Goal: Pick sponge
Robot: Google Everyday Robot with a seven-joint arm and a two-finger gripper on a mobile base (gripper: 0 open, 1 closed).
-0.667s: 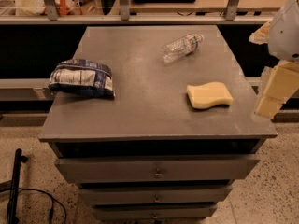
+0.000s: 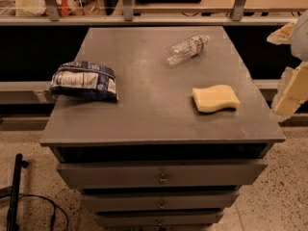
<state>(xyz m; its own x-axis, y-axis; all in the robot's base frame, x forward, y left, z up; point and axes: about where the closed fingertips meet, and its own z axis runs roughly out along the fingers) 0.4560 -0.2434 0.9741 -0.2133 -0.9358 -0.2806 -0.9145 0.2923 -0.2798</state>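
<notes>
Grey metal makes up the big bench [image 2: 144, 114], and it fills most of the view. Under its top sit three shut drawers [image 2: 161, 174], one below the other.

On the left side of the bench lies a crinkly blue and white bag [image 2: 85, 80], close to the left edge.

Off the right side of the bench hangs the gripper [image 2: 293, 93]. It is pale yellow and blocky, and part of it is cut off by the edge of the view. It is spread wide. It holds nothing and is not over the bench yet.

Next comes the sponge [image 2: 215, 98]. It is pale yellow and soft, with wavy edges. It lies flat on the right half of the bench, near the right edge and near the gripper, touching nothing else.

I think the job is just starting. The gripper should move left until it is right above the sponge, stay open wide, come straight down, and squeeze across the narrow way. The sponge is squishy, so a gentle, deep hold works best.

Smallest is the clear plastic bottle [image 2: 187, 48]. It lies on its side behind the sponge, well apart, so it should not get bumped.
</notes>
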